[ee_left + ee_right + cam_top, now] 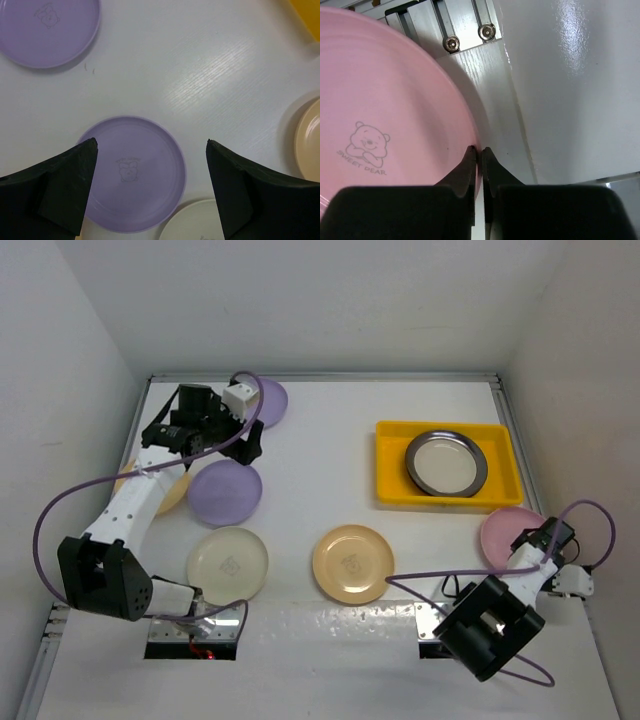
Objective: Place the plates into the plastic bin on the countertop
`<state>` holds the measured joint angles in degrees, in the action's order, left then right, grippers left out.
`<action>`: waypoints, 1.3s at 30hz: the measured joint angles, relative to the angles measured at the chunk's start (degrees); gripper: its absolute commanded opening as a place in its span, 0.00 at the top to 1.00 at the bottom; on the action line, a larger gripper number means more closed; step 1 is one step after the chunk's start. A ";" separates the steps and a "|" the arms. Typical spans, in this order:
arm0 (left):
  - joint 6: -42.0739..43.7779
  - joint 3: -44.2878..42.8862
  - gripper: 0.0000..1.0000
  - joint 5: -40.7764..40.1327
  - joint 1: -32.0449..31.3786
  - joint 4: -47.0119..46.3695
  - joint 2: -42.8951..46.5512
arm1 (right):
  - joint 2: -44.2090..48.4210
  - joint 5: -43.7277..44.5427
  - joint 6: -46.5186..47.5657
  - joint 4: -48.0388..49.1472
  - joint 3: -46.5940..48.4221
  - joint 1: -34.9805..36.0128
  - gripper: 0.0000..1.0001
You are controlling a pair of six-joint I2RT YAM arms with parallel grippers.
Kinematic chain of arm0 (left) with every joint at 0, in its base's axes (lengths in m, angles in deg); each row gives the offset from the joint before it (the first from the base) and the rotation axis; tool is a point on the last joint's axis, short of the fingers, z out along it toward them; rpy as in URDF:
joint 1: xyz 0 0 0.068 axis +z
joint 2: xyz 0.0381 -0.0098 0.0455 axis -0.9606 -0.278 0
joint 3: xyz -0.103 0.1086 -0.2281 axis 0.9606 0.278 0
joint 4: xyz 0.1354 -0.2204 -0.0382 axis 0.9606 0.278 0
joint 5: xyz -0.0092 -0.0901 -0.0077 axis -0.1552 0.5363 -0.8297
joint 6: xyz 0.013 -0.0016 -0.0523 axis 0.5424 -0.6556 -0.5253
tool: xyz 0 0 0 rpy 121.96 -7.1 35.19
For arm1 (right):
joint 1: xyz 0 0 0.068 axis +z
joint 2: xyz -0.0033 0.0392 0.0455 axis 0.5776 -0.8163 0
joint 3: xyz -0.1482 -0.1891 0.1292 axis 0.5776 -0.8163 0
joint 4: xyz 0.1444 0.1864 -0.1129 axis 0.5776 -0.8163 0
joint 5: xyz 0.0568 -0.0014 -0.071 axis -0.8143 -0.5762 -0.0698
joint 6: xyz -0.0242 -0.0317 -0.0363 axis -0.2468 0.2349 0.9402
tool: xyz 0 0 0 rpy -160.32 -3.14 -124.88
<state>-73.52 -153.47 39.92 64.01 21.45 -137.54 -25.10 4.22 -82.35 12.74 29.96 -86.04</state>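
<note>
Plain white walls (330, 300) enclose back and both sides. Two bolt heads (451, 44) sit in a pale bracket (470, 56).

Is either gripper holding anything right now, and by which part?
The right gripper pinches the pink plate by its rim. The left gripper is open, holding nothing.

Orange plate (178, 492) mostly behind left arm (135, 502), pink plate (380, 100) cut by frame edges

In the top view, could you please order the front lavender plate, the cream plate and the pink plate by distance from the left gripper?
1. front lavender plate, right by the left gripper.
2. cream plate, left side, towards the arm bases.
3. pink plate, far right, near the bin.
</note>
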 measured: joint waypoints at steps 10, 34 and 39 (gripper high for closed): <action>0.39 3.02 0.10 -1.57 -4.04 0.37 4.83 | 7.23 0.59 -7.28 -13.92 7.02 0.24 1.00; -4.13 1.31 0.07 -4.31 -8.66 1.73 1.14 | -6.56 -25.88 10.19 4.87 27.65 26.93 1.00; -6.58 -7.13 0.07 -5.01 -6.69 4.59 -5.73 | -21.22 -29.77 15.85 9.22 30.67 28.63 1.00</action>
<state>-80.10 -160.60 34.91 57.32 26.04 -143.27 -46.32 -25.55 -66.50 21.96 60.62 -57.41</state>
